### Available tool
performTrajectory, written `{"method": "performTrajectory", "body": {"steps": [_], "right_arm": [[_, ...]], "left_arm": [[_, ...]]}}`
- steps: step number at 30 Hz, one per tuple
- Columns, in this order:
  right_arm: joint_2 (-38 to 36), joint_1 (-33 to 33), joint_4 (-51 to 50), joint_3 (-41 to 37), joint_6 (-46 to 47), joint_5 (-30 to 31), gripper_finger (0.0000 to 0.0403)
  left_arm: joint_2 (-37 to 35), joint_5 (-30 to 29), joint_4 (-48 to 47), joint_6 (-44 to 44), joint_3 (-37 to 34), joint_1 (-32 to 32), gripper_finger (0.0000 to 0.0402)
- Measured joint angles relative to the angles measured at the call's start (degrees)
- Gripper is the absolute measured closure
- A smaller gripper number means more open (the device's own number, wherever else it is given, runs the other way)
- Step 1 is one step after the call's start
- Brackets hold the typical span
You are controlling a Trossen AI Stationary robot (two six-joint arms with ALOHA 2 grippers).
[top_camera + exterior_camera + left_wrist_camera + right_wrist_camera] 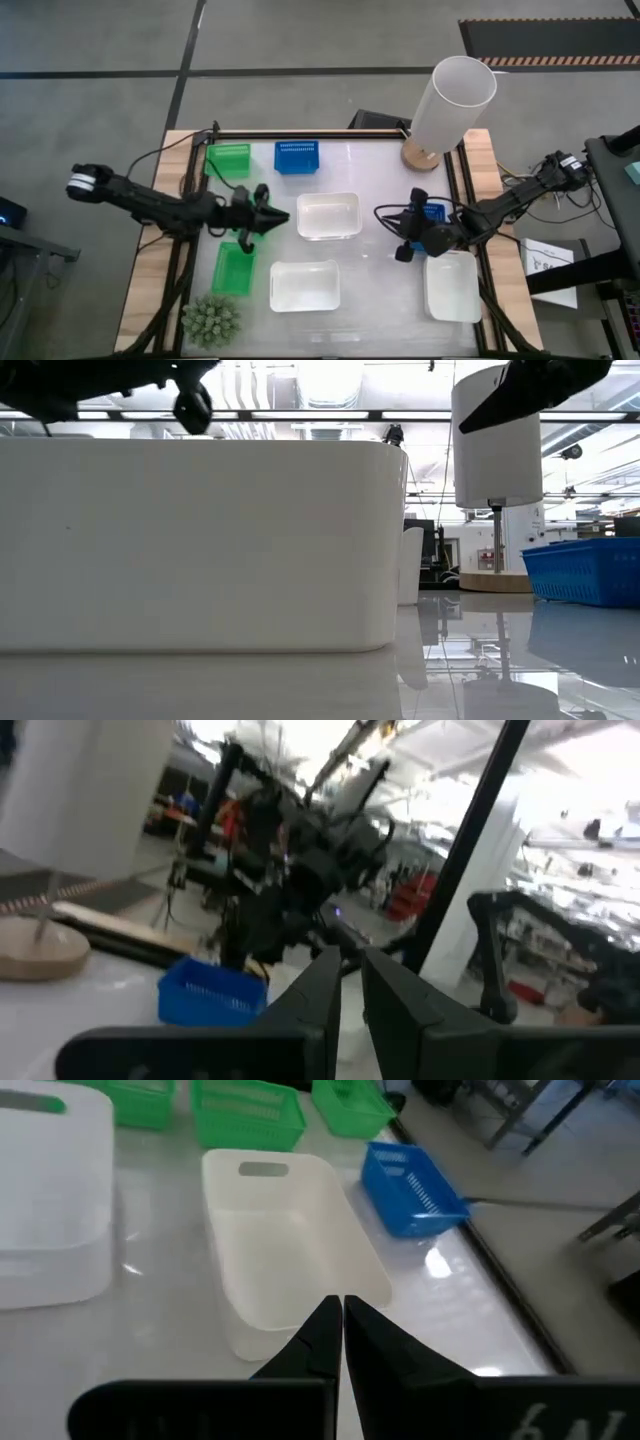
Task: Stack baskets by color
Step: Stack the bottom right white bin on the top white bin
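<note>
Three green baskets [228,158] [234,268], two blue baskets [297,156] [432,212] and three white baskets [327,215] [304,285] [452,286] stand apart on the table, each on its base. My left gripper [283,216] [350,982] hangs above the table just left of the middle white basket, shut and holding nothing. My right gripper [383,213] [342,1315] hangs right of that same white basket [290,1250], beside the nearer blue basket [412,1188]. It is shut, holds nothing and points toward the white basket.
A tall white cylinder [450,105] on a round wooden foot stands at the far right corner. A spiky green plant [211,320] sits at the near left corner. Raised rails run along the table's left, far and right edges. Cables trail off the right side.
</note>
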Motion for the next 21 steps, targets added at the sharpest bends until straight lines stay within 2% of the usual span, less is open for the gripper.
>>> {"method": "performTrajectory", "body": {"steps": [6,12,16,21], "right_arm": [[0.15,0.01,0.37,1.58,12.45,-22.63,0.0394],[1.15,-0.02,-2.46,1.73,36.77,-38.18,0.0394],[3.64,0.38,-15.02,1.77,52.82,-43.42,0.0394],[9.24,1.82,-32.89,3.86,63.44,-51.05,0.0394]], "left_arm": [[4.83,2.92,0.08,-0.01,3.75,-0.11,0.0373],[4.59,3.20,0.25,0.09,4.16,-0.02,0.0373],[3.33,3.17,0.26,0.33,4.09,0.00,0.0373],[2.50,3.17,0.25,2.05,3.95,0.00,0.0373]]}}
